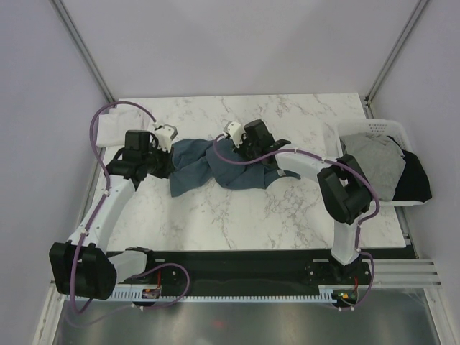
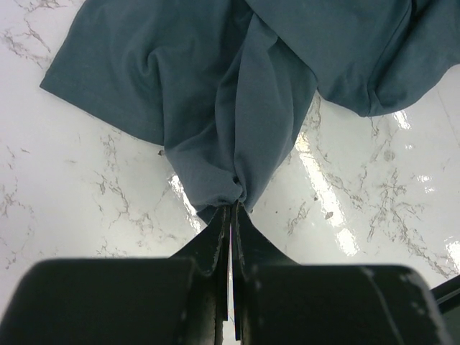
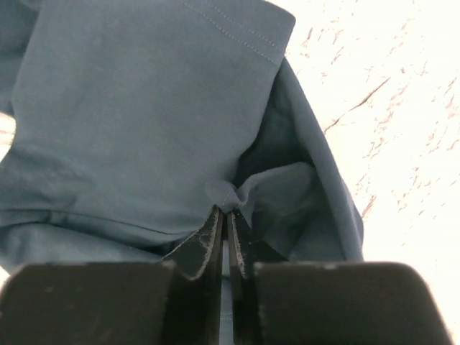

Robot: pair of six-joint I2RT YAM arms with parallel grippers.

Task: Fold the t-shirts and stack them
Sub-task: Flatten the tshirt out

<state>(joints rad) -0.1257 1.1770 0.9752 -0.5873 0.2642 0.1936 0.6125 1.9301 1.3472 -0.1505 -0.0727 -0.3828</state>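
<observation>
The dark slate-blue t-shirt (image 1: 208,167) lies bunched and twisted in the middle of the marble table. My left gripper (image 1: 169,159) is shut on its left end; in the left wrist view the cloth (image 2: 237,122) gathers into the closed tips (image 2: 232,208). My right gripper (image 1: 231,144) is shut on a fold at the shirt's upper right; the right wrist view shows cloth (image 3: 144,115) pinched at the tips (image 3: 225,210). A white t-shirt (image 1: 115,129) lies at the table's far left. The light grey (image 1: 374,164) and black (image 1: 415,180) t-shirts sit in the basket.
The white slatted basket (image 1: 374,128) stands at the table's right edge. Grey walls and metal frame posts surround the table. Bare marble (image 1: 251,215) lies between the blue shirt and the arm bases.
</observation>
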